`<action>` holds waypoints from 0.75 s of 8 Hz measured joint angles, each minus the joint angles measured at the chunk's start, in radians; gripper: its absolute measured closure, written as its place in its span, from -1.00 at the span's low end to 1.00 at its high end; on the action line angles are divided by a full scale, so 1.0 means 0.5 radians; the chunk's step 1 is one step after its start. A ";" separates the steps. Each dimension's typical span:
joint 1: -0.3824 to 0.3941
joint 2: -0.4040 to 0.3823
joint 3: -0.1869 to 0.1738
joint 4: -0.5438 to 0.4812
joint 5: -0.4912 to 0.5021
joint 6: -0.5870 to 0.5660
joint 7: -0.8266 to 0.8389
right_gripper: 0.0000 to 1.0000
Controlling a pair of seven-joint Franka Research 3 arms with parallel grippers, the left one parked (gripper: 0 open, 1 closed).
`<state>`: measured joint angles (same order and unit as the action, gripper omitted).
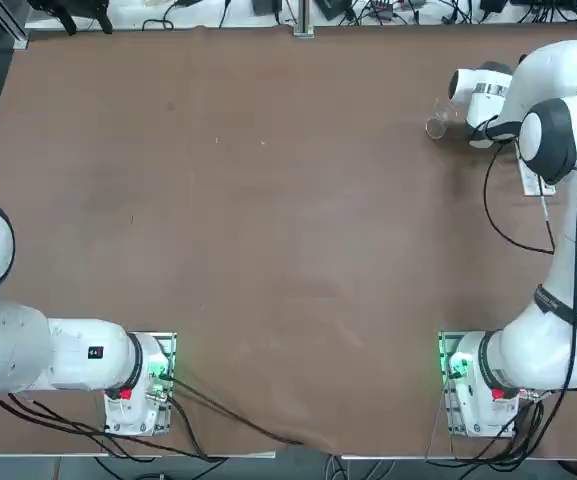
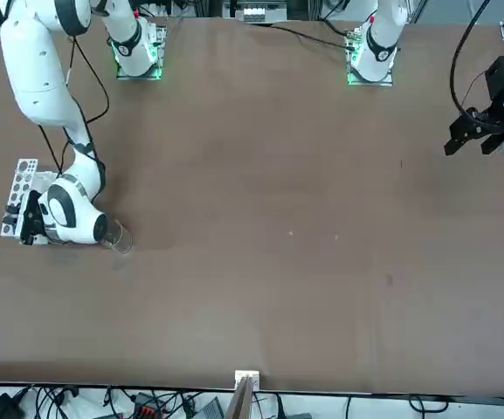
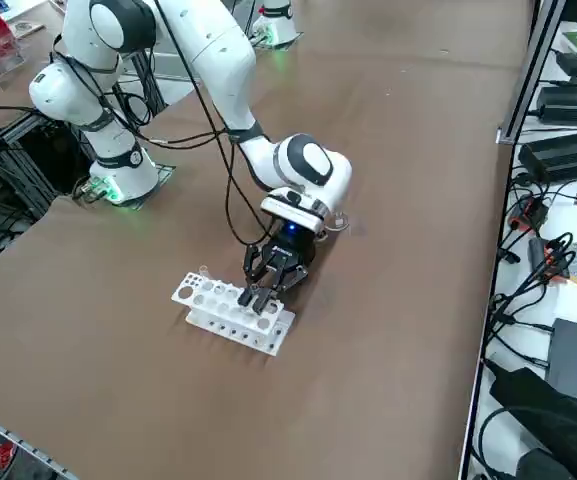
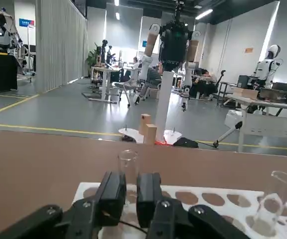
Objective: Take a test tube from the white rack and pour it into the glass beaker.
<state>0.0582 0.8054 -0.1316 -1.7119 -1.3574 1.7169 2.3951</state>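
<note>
The white rack (image 3: 218,318) lies on the brown table near its right edge, also seen in the front view (image 2: 20,179) and the wrist view (image 4: 208,199). My right gripper (image 3: 265,297) points nearly level over the rack's far end, shut on a clear test tube (image 4: 128,167) that stands upright in a hole between the two black fingers (image 4: 114,191). A second test tube (image 4: 272,199) stands in another hole of the rack. The glass beaker (image 2: 119,237) stands on the table just beyond the wrist, a short way from the rack, and shows from overhead (image 1: 438,122) too.
The right arm's white links (image 1: 553,135) hang over the rack and hide most of it from above. A rail with cables and black boxes (image 3: 568,150) runs along the table's right edge. The parked left arm (image 1: 28,350) sits at the near left.
</note>
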 joint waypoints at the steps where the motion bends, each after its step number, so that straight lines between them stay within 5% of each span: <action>1: 0.000 0.001 0.000 0.000 0.000 -0.003 -0.001 0.63; 6: 0.005 -0.002 0.000 0.040 0.000 -0.116 -0.012 0.63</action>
<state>0.0608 0.8044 -0.1316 -1.6920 -1.3573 1.6590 2.3890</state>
